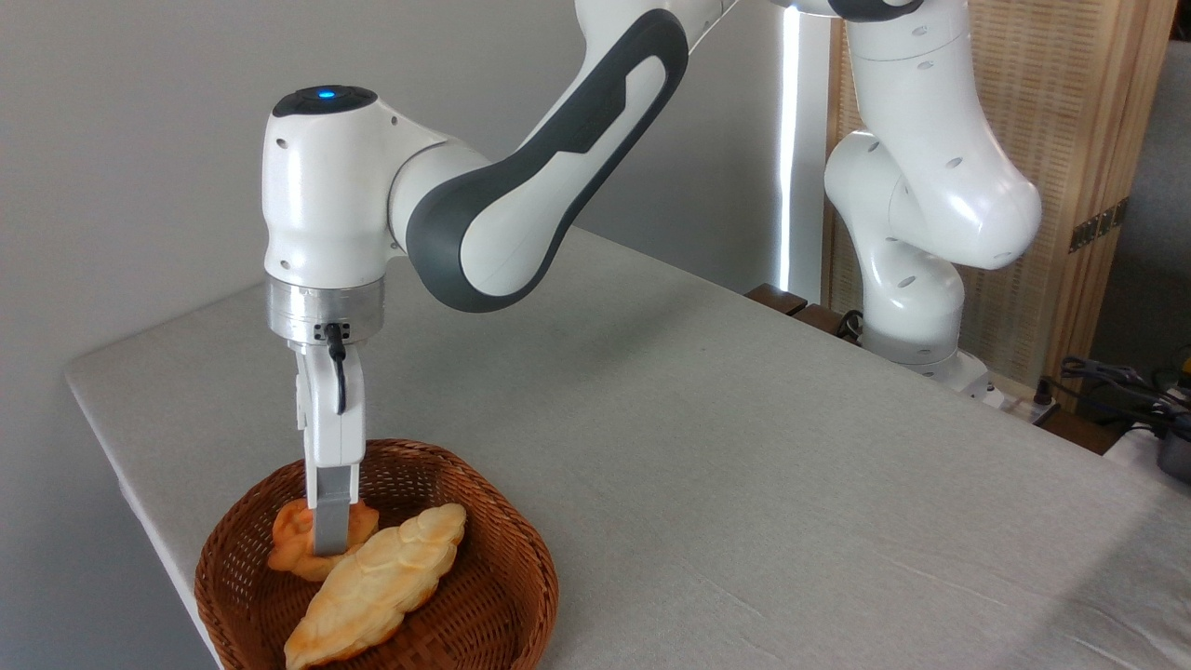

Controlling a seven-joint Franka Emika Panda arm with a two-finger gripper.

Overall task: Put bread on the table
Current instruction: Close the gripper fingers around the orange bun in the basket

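The bread (290, 547), a small orange-golden lobed bun, lies at the back left of the brown wicker basket (502, 596). My gripper (332, 544) points straight down into the basket and is seen edge-on. Its near grey finger (332, 521) covers the middle of the bun and hides the far finger. The jaws look closed on the bun, whose underside still rests by the basket floor. The table (744, 447), covered in light grey cloth, spreads out to the right of the basket.
A longer pale braided loaf (381, 582) lies diagonally in the basket, touching the bun's right side. The basket sits at the table's front left corner, close to the edge. The arm's base (916, 326) stands at the back right, with cables (1117, 381) beyond it.
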